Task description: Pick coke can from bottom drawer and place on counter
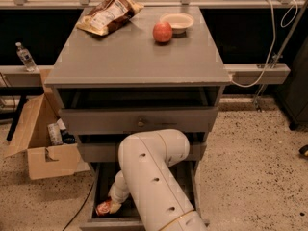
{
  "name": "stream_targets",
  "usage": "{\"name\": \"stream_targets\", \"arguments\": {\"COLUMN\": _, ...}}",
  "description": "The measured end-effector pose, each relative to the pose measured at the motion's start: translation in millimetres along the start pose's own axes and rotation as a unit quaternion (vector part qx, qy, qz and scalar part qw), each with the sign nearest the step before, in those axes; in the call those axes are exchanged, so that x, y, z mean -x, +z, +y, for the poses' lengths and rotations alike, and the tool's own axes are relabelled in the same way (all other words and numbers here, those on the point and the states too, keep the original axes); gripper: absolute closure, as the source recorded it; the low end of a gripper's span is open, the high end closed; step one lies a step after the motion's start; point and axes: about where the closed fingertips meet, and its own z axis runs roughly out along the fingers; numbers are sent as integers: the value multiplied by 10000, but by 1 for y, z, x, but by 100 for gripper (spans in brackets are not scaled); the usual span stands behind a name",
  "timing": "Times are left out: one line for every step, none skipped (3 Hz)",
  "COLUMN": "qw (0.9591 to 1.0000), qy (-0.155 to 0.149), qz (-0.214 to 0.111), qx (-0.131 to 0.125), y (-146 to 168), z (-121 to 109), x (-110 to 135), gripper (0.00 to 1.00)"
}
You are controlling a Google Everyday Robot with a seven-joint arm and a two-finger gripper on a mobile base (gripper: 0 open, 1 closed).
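Note:
The coke can [102,209] lies on its side on the floor of the open bottom drawer [103,181], near its front left corner. My white arm reaches down into the drawer, and my gripper [113,205] is at the can's right end, touching or nearly touching it. The arm's bulk hides the drawer's middle and right. The counter [134,57] is the flat grey top of the cabinet above.
On the counter lie a chip bag [108,14] at the back left, a red apple [162,32] and a small white bowl [177,21] at the back right. An open cardboard box [41,143] stands on the floor left of the cabinet. A water bottle [25,57] stands far left.

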Motion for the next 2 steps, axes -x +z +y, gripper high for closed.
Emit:
{"name": "stream_targets", "arguments": {"qw": 10000, "qy": -24, "qz": -92, "qx": -5, "y": -5, "z": 2, "x": 2, "gripper": 94}}
{"name": "stream_targets", "arguments": {"qw": 9979, "qy": -443, "qz": -468, "qx": -110, "y": -40, "z": 11, "x": 19, "gripper": 100}}
